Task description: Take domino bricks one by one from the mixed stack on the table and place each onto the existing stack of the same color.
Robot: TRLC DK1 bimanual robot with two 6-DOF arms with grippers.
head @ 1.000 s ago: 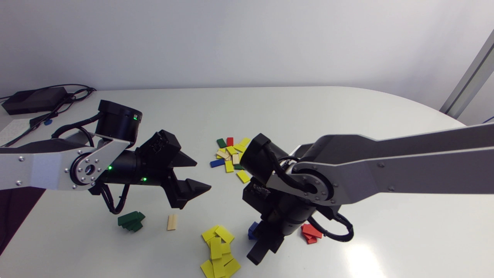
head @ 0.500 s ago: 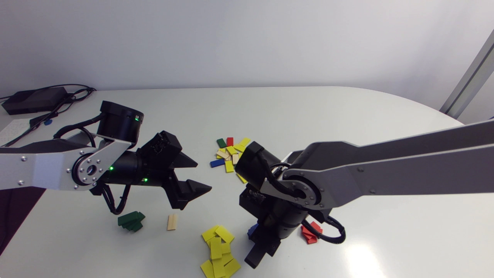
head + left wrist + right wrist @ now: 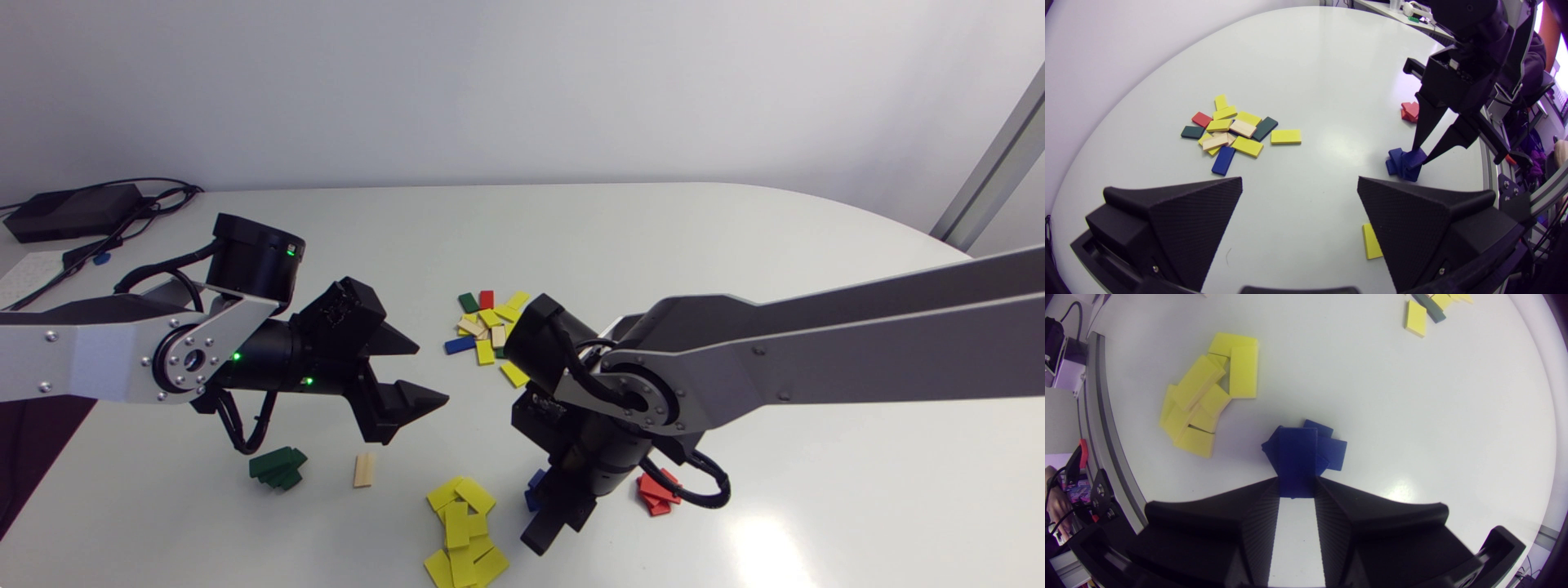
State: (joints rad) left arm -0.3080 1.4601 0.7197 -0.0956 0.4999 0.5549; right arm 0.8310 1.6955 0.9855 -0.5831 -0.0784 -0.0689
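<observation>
1. White tabletop (image 3: 571, 237) carried everything; in the head view the right arm's black wrist hid most of the blue stack (image 3: 533, 482) and a corner of the red stack (image 3: 655, 492); the yellow stack (image 3: 461, 531) was cut off at the near edge.
2. From the left wrist view, one yellow brick (image 3: 1370, 241) lay half hidden behind a finger of the left gripper (image 3: 1299, 183); the lower bricks of the mixed stack (image 3: 1235, 132) were hard to make out.
3. Right gripper (image 3: 1297, 486) pointed down, its fingers clamped on the two long sides of a blue brick (image 3: 1297, 457); the brick was dark blue, flat and rectangular; it sat directly over the blue stack, near and just right of centre; whether it touched the bricks beneath could not be told.
4. Left gripper hung at mid-left above the table, its fingers spread wide apart.
5. Green stack (image 3: 277, 468) and a lone pale wooden brick (image 3: 364, 469) lay near left, well apart from the mixed stack, which sat farther back at centre.
</observation>
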